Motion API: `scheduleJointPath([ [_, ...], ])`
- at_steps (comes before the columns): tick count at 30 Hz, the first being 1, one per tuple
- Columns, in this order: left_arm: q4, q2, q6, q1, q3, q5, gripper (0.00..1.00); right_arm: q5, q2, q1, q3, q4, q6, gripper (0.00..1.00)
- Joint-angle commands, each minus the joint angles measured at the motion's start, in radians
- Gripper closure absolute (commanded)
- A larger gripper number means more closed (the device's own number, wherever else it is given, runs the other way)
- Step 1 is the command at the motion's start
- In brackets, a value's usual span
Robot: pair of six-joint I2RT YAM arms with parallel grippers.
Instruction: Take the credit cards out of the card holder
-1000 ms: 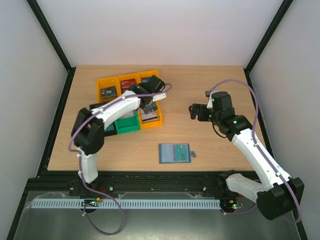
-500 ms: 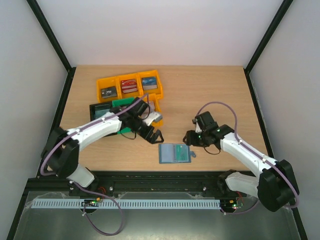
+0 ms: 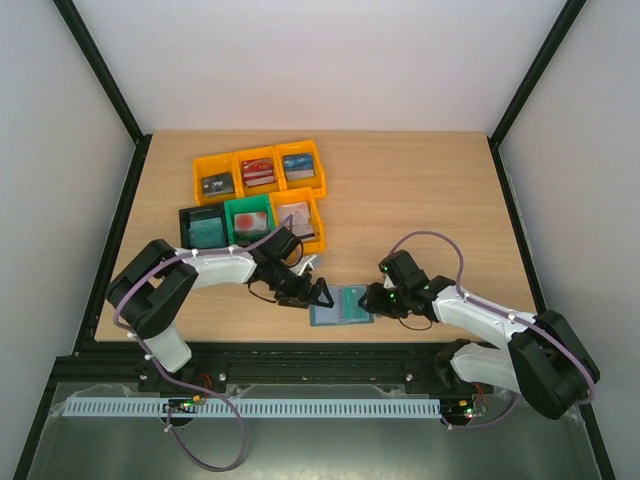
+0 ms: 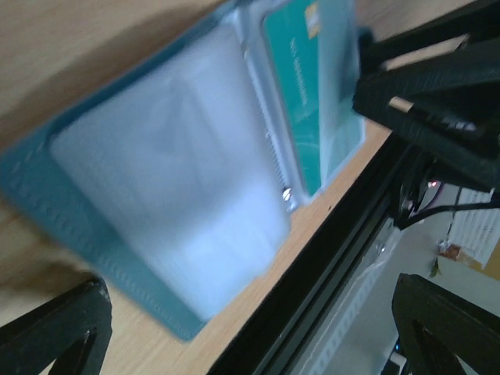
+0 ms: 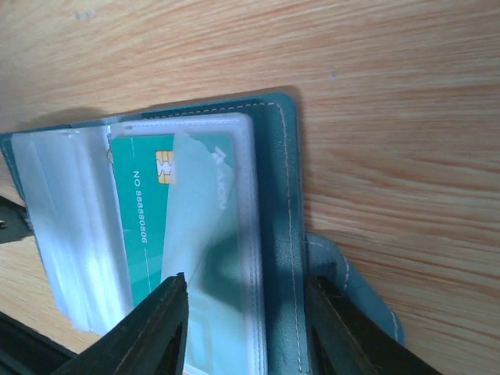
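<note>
Working from the left: my left claw [image 4: 248,283] hangs low over the open card holder [image 3: 338,306], fingers spread wide and gripping nothing, one on either side of the pale, empty-looking sleeve [image 4: 172,180]. The holder lies flat on the table [image 3: 420,190] at about 6 o'clock, close to the near edge and well apart from the bins [image 3: 258,152] up at 10 o'clock. In its right-hand sleeve sits a teal credit card [image 5: 168,226] under clear film, chip end toward 12 o'clock in the right wrist view. My right claw [image 5: 244,291] is apart too, straddling that sleeve's 3 o'clock edge, with the closing tab [image 5: 344,273] at its 3 o'clock.

What worries me:
- If the right claw pinches film and card together, the whole holder may lift with the card.
- If I don't pin the left flap first, any tug toward 6 o'clock could drag the holder off the table edge.
- Both claws are crowded over one small thing, so a careless close risks finger hitting finger.
</note>
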Motion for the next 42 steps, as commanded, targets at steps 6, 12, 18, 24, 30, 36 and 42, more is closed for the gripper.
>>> scheduleJointPath([
  [6, 0.128, 0.113, -0.041, -0.006, -0.008, -0.035, 0.13, -0.131, 0.015, 0.007, -0.094, 0.252, 0.076, 0.65],
  [12, 0.126, 0.121, -0.022, -0.01, 0.006, -0.04, 0.46, -0.177, 0.048, 0.011, -0.096, 0.328, 0.068, 0.68],
  [18, 0.091, 0.129, 0.016, -0.011, 0.034, -0.054, 0.96, -0.162, 0.029, 0.01, -0.077, 0.282, 0.04, 0.69],
  [24, -0.154, 0.067, 0.298, -0.034, 0.238, -0.159, 0.98, -0.047, -0.115, -0.018, 0.048, 0.089, -0.086, 0.52],
  [30, -0.525, -0.074, 0.642, -0.039, 0.556, -0.252, 0.98, -0.115, -0.32, -0.119, 0.178, 0.089, -0.216, 0.34],
  [36, -0.81, -0.221, 0.872, -0.033, 0.828, -0.182, 0.98, -0.258, -0.407, -0.137, 0.285, 0.191, -0.329, 0.12],
  [42, -0.918, -0.256, 0.977, -0.033, 0.965, -0.134, 0.98, -0.512, -0.396, -0.137, 0.331, 0.366, -0.335, 0.01],
])
